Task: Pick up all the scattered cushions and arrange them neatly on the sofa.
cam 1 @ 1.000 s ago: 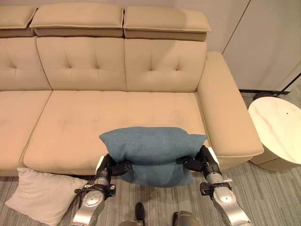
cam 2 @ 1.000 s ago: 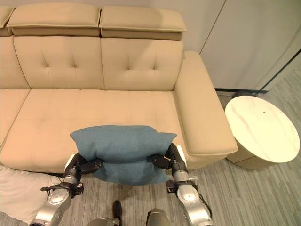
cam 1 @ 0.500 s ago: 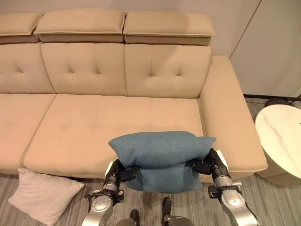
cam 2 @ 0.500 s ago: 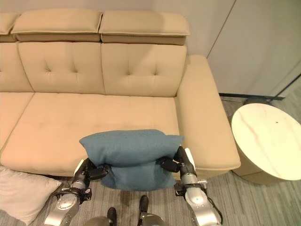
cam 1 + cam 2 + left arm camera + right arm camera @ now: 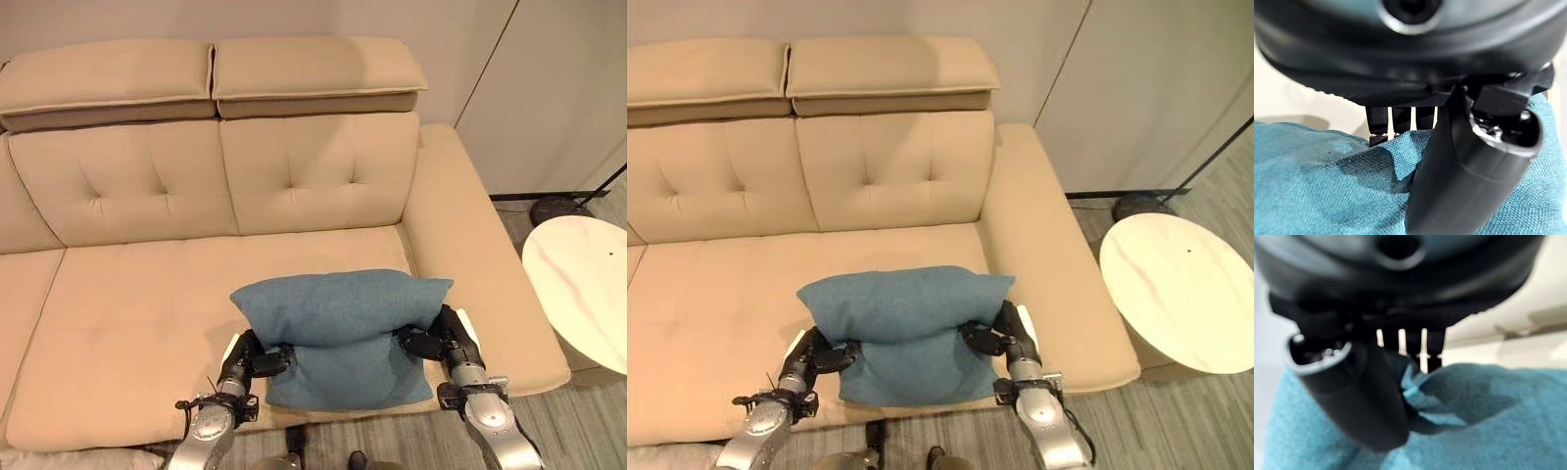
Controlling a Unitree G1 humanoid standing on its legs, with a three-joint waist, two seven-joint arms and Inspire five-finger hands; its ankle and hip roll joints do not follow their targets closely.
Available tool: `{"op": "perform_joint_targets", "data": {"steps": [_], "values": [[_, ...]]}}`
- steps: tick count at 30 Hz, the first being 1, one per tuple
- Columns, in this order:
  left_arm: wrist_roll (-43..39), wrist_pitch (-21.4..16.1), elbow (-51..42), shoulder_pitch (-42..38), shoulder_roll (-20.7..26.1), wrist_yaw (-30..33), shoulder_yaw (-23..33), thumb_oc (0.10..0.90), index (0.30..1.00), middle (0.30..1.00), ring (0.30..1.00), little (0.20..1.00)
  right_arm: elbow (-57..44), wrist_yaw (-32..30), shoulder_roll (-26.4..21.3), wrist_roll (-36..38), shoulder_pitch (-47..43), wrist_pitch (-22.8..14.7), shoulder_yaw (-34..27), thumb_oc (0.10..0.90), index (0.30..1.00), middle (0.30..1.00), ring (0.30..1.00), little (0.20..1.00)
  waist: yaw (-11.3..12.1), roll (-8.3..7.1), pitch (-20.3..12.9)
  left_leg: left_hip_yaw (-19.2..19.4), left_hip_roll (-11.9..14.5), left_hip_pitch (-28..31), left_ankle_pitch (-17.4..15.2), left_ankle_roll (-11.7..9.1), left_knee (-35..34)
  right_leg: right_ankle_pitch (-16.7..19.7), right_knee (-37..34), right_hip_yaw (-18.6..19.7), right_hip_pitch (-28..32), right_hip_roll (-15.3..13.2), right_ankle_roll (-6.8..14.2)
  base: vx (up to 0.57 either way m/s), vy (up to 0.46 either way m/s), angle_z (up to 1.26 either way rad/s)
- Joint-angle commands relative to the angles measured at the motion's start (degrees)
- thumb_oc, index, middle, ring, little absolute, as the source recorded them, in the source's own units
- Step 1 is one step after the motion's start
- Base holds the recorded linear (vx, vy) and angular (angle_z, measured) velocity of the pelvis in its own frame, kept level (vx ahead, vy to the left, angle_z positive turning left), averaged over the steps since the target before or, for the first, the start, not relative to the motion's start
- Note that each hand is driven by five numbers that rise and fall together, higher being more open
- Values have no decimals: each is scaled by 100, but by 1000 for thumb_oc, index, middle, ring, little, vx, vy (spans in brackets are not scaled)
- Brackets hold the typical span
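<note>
The blue cushion (image 5: 341,328) is held between the two robot hands, over the front of the sofa (image 5: 137,313) seat. The left robot hand (image 5: 251,357) pinches its left side, and the right robot hand (image 5: 436,343) pinches its right side.

Cushion (image 5: 338,313) in my grip is plain teal-blue with a fine woven texture, no pattern. Sofa (image 5: 147,294) is tan-beige all over, button-tufted back, lighter piping on the headrests. My left robot hand (image 5: 250,354) and right robot hand (image 5: 438,341) are black. Round table (image 5: 583,289) has a cream-white top with faint marbling. Floor (image 5: 578,431) is grey with thin stripes.
</note>
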Motion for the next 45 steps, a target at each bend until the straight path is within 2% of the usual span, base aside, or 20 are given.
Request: {"op": "perform_joint_targets", "data": {"steps": [1, 2, 3, 4, 6, 9, 14, 19, 20, 22, 23, 25, 27, 32, 36, 37, 38, 45], "values": [[113, -797, -938, -302, -48, -78, 300, 400, 300, 300, 300, 300, -737, 94, 35, -28, -576, -807, -55, 400, 300, 300, 300, 300, 97, -125, -335, 33, 403, -332, -794, -362, 736, 526, -1424, -26, 513, 99, -36, 124, 35, 7], [123, -832, -899, -321, -75, -74, 317, 400, 300, 300, 300, 300, -721, 75, 37, -54, -597, -818, -69, 400, 300, 300, 300, 300, 53, -96, -340, -29, 385, -229, -826, -394, 649, 465, -1841, -54, 414, 115, -82, 169, -53, 21], [94, -854, -911, -314, -105, -62, 331, 400, 300, 300, 300, 300, -691, 55, 15, -80, -628, -799, -78, 400, 300, 300, 300, 300, 9, -126, -327, -68, 322, -147, -872, -414, 613, 596, -2433, -41, 284, 135, -93, 189, -98, 0], [93, -852, -913, -319, -91, -82, 327, 400, 300, 300, 300, 300, -682, 44, 9, -65, -608, -804, -87, 400, 300, 300, 300, 300, -20, -168, -338, -110, 277, -123, -920, -432, 638, 619, -2896, 5, 431, 129, -89, 144, -109, -17], [150, -897, -891, -321, -182, -22, 369, 400, 300, 300, 300, 300, -637, -46, 4, -147, -601, -812, -115, 400, 300, 300, 300, 300, 3, -215, -397, -114, 291, -97, -901, -520, 553, 765, -3372, -21, 715, 192, -106, 106, -188, 39], [134, -891, -958, -334, -205, 13, 381, 400, 300, 300, 300, 300, -676, -109, -28, -159, -602, -803, -137, 400, 300, 300, 300, 300, -6, -197, -593, -155, 357, 125, -794, -602, 170, 801, -3819, -136, 1060, 312, -164, 152, -169, 49], [115, -921, -1101, -711, -276, 295, 338, 400, 300, 300, 300, 300, -660, -408, -133, -374, -823, -745, -94, 400, 300, 300, 300, 300, -23, -179, -657, -250, 435, 232, -694, -711, -83, 785, -4188, -256, 1315, 414, -209, 70, -112, 19], [285, -1039, -801, -1888, -285, 879, 11, 400, 300, 300, 300, 300, -372, -977, -333, -601, -1896, -715, 208, 400, 300, 300, 300, 300, -66, -110, -650, -279, 510, 77, -633, -808, -83, 703, -4188, -327, 1242, 438, -206, -16, -74, 14], [285, -1040, -800, -1891, -285, 879, 11, 400, 300, 300, 300, 300, -369, -977, -333, -601, -1899, -716, 209, 400, 300, 300, 300, 300, -67, -110, -649, -280, 510, 76, -633, -809, -83, 703, -4188, -327, 1241, 439, -206, -100, -21, 0], [334, -1089, -528, -2628, -263, 1187, -185, 400, 300, 300, 300, 300, -81, -1266, -349, -600, -2590, -699, 427, 400, 300, 300, 300, 300, -80, -60, -547, -305, 516, -110, -562, -846, -83, 747, -4188, -327, 1063, 440, -195, -119, -22, 2], [334, -1097, -508, -2658, -265, 1190, -181, 400, 300, 300, 300, 300, -59, -1272, -350, -600, -2623, -707, 430, 400, 300, 300, 300, 300, -86, -58, -538, -309, 516, -123, -558, -847, -83, 750, -4188, -331, 1051, 440, -196, -210, -20, 3], [444, -1247, 34, -4121, -126, 1748, -544, 400, 300, 300, 300, 300, 464, -1743, -485, -637, -3968, -716, 811, 400, 300, 300, 300, 300, -122, 18, -184, -404, 503, -822, -337, -904, -83, 987, -4188, -261, 313, 442, -173, -396, -13, 11], [469, -1342, 352, -4817, 3, 2001, -653, 400, 300, 300, 300, 300, 843, -1962, -628, -600, -4697, -732, 947, 400, 300, 300, 300, 300, -131, 55, -114, -445, 471, -1243, -183, -947, -83, 1165, -4188, -236, -100, 470, -167, -266, 6, 11], [455, -1445, 994, -5613, 250, 2220, -746, 400, 300, 300, 300, 300, 1649, -2190, -901, -494, -5720, -745, 1222, 400, 300, 300, 300, 300, -114, 118, -282, -456, 446, -1977, 54, -1022, -83, 1295, -4074, -254, -828, 464, -199, -80, -2, 4], [388, -1409, 1552, -6039, 411, 2080, -975, 400, 300, 300, 300, 300, 2350, -2113, -1173, -368, -6330, -728, 1595, 400, 300, 300, 300, 300, -68, 171, -304, -461, 454, -2332, 160, -1081, -83, 1257, -3870, -235, -1285, 442, -232, -27, -2, -3], [384, -1413, 1562, -6055, 413, 2076, -973, 402, 302, 302, 302, 302, 2363, -2112, -1176, -364, -6350, -735, 1599, 422, 333, 333, 333, 333, -72, 174, -315, -464, 450, -2371, 189, -1079, -83, 1280, -3868, -238, -1323, 438, -232, -40, -10, -4], [349, -1364, 1758, -6182, 540, 1967, -1075, 800, 900, 900, 900, 900, 2642, -2058, -1305, -308, -6521, -699, 1720, 800, 900, 900, 900, 900, -44, 195, -294, -480, 458, -2492, 234, -1101, -83, 1286, -3803, -240, -1471, 431, -235, -39, -8, -4], [202, -1329, 1913, -5917, 657, 1881, -903, 800, 900, 900, 900, 900, 2883, -2032, -1544, -176, -6530, -594, 1653, 800, 900, 900, 900, 900, 7, 221, -237, -531, 451, -2549, 260, -1138, -83, 1224, -3704, -259, -1561, 454, -262, -4, -7, 0]]}}
